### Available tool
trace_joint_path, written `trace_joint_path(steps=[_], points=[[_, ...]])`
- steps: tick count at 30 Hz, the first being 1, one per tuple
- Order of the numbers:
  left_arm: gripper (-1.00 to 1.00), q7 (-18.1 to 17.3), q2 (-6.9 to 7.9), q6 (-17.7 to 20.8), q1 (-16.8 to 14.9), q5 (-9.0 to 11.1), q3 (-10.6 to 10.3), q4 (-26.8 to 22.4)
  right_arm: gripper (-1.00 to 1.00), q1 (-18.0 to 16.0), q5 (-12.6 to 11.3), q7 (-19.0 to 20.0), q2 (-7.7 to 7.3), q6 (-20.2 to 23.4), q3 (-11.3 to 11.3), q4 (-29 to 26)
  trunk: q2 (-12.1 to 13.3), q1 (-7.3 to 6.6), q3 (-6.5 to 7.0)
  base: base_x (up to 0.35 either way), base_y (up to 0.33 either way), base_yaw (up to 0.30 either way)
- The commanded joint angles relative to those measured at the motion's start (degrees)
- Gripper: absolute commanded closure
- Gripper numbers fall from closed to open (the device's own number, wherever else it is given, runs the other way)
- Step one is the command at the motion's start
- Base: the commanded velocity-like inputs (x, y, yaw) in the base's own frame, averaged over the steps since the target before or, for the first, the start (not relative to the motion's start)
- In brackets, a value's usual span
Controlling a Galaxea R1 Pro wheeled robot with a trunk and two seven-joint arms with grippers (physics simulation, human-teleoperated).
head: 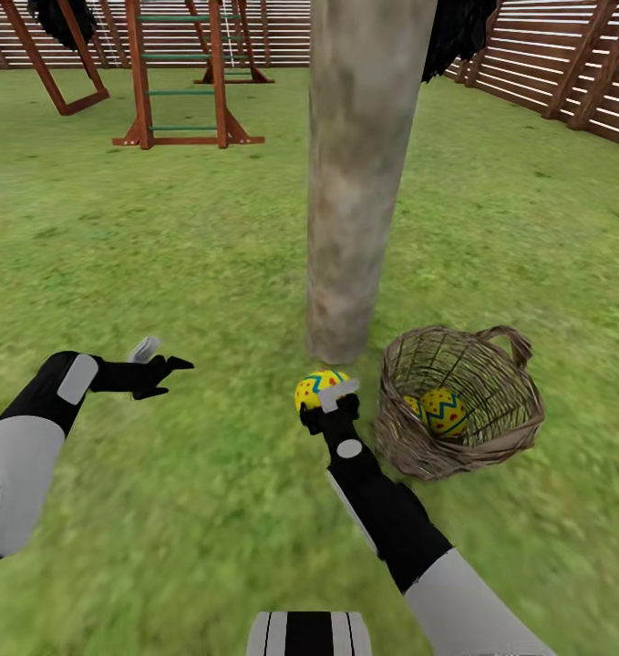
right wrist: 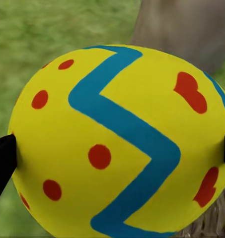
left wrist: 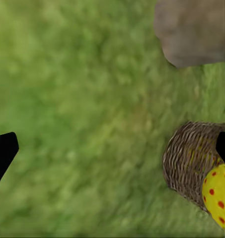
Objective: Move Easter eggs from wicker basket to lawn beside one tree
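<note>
Easter egg (head: 314,389) pinched between right gripper (head: 325,404) fingers — beside tree (head: 356,182) base, basket (head: 459,405) near, left gripper (head: 170,375) spread.

The right end effector (head: 325,398) was closed on an egg (head: 316,389); the left end effector (head: 174,377) hung spread apart, arm extended forward.

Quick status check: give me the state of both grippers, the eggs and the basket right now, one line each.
Right gripper: shut on one yellow zigzag-banded Easter egg, beside the grey-brown tree trunk.
Left gripper: open, holding nothing, over the grass.
Brown wicker basket: upright, two eggs inside.
</note>
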Motion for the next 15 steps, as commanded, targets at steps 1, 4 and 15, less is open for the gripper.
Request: trace_joint_path(steps=[1,4,15], points=[[-1.0,-0.61,-0.24,0.35,-0.03,-0.56,0.29,0.1,1.0,0.01,0.49,-0.26,0.0,-0.65,0.14,1.19,-0.02,-0.01,-0.04,0.0,0.0,0.0],[-1.0,-0.69,-1.86,0.33,-0.03,-0.51,0.29,4.03,1.0,0.12,0.22,-0.46,0.0,-7.62,0.18,7.66,-0.02,-0.01,0.01,0.0,0.0,0.0],[-1.0,-34.95,-1.99,-18.95,14.35,-4.47,0.13,5.4,1.0,1.4,0.23,-0.98,0.0,-17.15,0.64,18.9,-0.02,-0.01,0.97,0.0,0.0,0.0]])
